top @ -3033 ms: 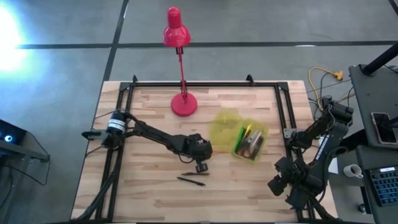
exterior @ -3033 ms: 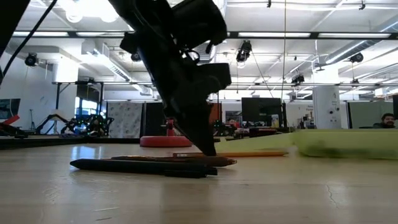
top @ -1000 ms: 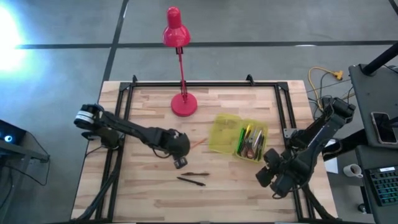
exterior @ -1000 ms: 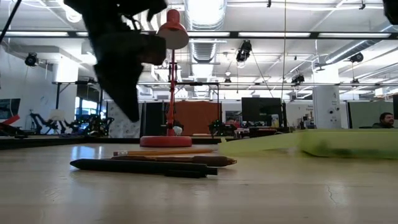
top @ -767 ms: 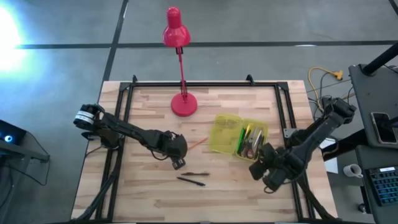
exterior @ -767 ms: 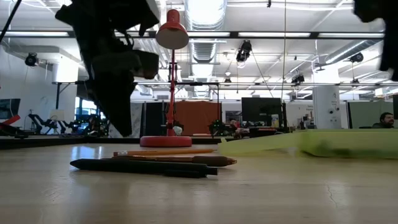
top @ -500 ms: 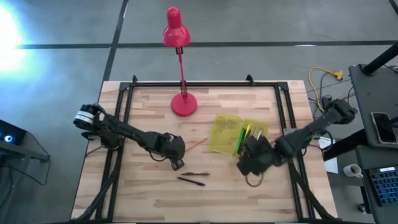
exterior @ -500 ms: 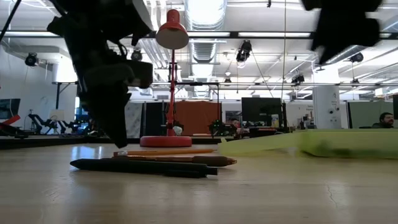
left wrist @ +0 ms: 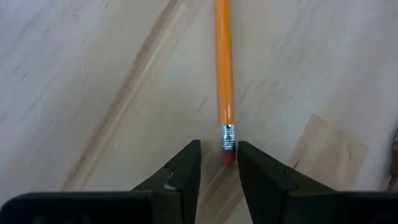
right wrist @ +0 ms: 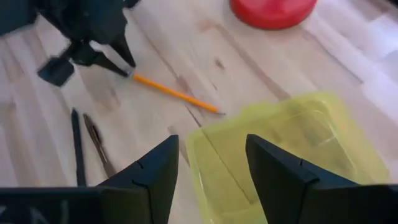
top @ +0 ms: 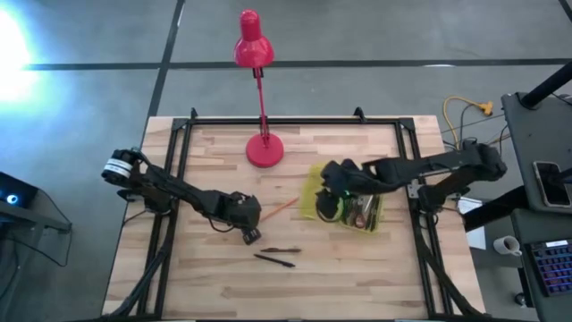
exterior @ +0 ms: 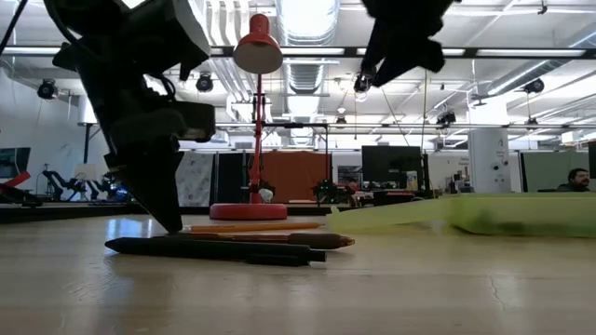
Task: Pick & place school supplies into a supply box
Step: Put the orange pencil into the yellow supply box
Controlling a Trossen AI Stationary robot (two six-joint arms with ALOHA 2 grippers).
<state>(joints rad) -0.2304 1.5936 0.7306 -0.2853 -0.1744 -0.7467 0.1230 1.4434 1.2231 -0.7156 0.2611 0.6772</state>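
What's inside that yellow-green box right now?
The supply box holds several pens and pencils, green and yellow among them. The right gripper hovers over its open lid, hiding part; exact contents cannot be told.

Red desk lamp is the landmark: round base on the wooden table near its far edge, thin stem running up from it, shade reaching out past that edge over the grey floor. Black metal frame runs along the table edge just behind the base and down both sides. Well right of the lamp, off the table: yellow cables, dark equipment, white cup. Low view: lamp base sits mid-table; person at far right in the room behind.
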